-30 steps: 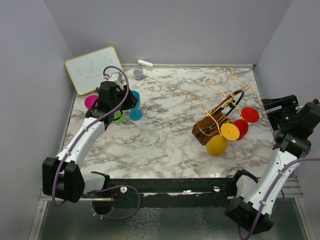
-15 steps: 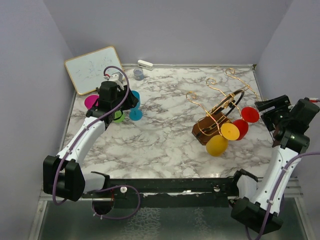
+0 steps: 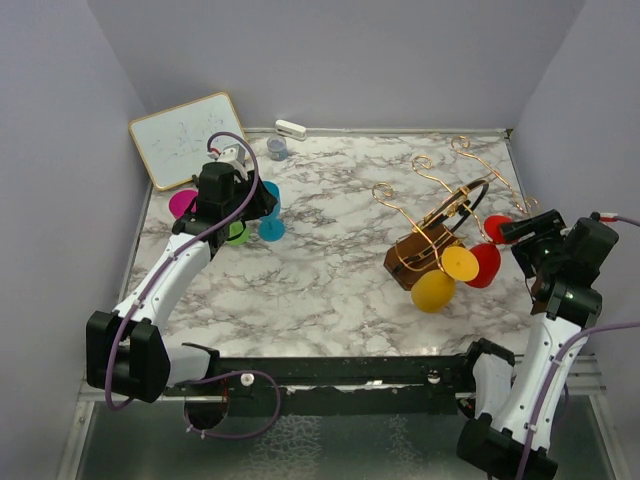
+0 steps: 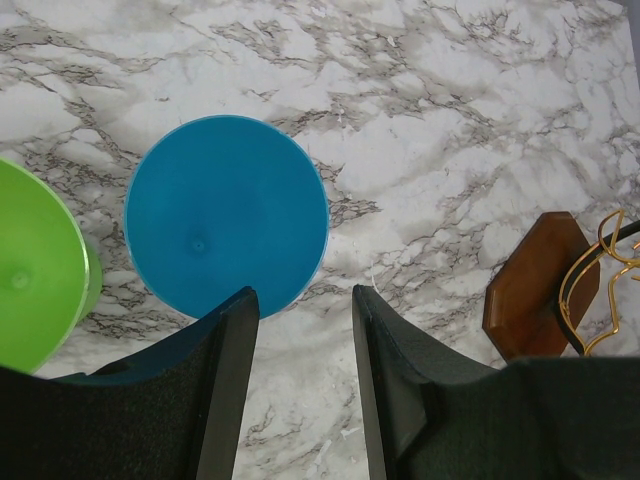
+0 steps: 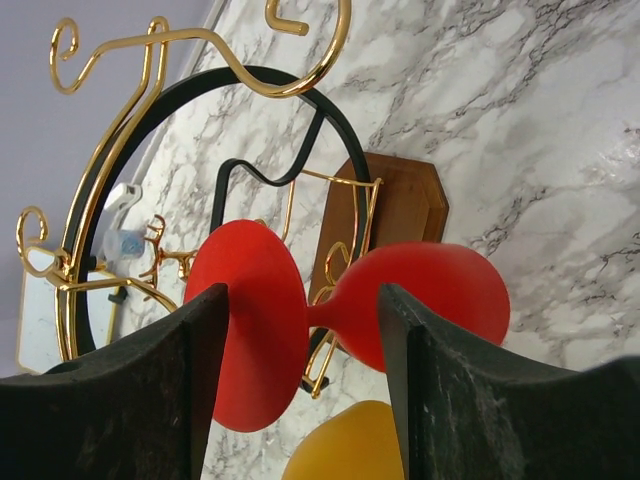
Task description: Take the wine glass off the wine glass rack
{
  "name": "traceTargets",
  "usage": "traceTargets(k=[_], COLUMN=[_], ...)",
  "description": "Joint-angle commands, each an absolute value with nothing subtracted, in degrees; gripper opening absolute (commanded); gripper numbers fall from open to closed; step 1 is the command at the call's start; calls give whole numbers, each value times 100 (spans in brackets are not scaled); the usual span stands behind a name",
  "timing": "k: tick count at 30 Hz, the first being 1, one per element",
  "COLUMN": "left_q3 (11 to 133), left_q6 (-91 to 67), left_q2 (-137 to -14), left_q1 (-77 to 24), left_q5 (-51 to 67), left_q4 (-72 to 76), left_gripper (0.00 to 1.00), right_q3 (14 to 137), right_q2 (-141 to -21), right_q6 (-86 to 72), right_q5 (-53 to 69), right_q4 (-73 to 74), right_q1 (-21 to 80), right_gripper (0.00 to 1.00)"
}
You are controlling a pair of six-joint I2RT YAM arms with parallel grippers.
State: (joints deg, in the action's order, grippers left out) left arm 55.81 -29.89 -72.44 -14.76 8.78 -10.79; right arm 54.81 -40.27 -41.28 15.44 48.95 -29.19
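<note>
- Wine glass (image 5: 400, 300), red, lying sideways at the wine glass rack (image 5: 395, 205): foot disc in among the gold wire and a black hoop (image 5: 150, 150), bowl out in front of the dark wooden base, stem level between the two.
- Right gripper (image 5: 305, 295) open, one finger on either side of the stem, no contact visible; nothing gripped.
- Left gripper (image 4: 302, 295) well apart across the marble table (image 3: 330, 270), jaws parted above the upright blue glass (image 4: 225, 215), next to a green glass (image 4: 35, 265); nothing held between them.
- Step in hand, by the look of it: closing on the stem ahead of the lift-off.
- Best done by centring on the bare stem, midway between foot and bowl, to avoid riding up onto a curved surface and squirting the glass sideways.
- Worth closing gently and fully before any pull; smooth, plastic-looking stem, likely slippery.
- Then draw the foot out along the opening in the wire rather than straight up, to keep the disc from snagging a hook and dragging the rack along.
- Mind the yellow glass (image 3: 433, 290) just beside the red one, easily knocked on the way out.
- Bowl resting on the table or hanging clear of it: impossible to tell from these views.
</note>
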Motion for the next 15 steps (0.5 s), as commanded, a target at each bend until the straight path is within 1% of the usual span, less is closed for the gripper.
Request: traceTargets(k=[1, 8, 11, 15], left_q3=[5725, 5698, 5701, 5683], left_q6=[-2953, -2963, -2967, -2962], left_q2=[-7137, -7130, -7127, -7123], left_q1=[-1503, -1503, -1503, -1501], left_q5=[914, 923, 923, 940], left_q4=[-943, -933, -935, -927], left_gripper=[45, 45, 45, 45], right_q3=[5754, 6370, 6416, 6360], right_q2=[-4035, -4158, -4157, -4144], right_q6=[-4035, -4055, -4081, -4102], right_q5=[1245, 1183, 1258, 1285], right_q4=[4993, 5168, 5185, 5209], right_q1=[-2861, -2766, -2734, -2718], right_gripper=[59, 57, 54, 53])
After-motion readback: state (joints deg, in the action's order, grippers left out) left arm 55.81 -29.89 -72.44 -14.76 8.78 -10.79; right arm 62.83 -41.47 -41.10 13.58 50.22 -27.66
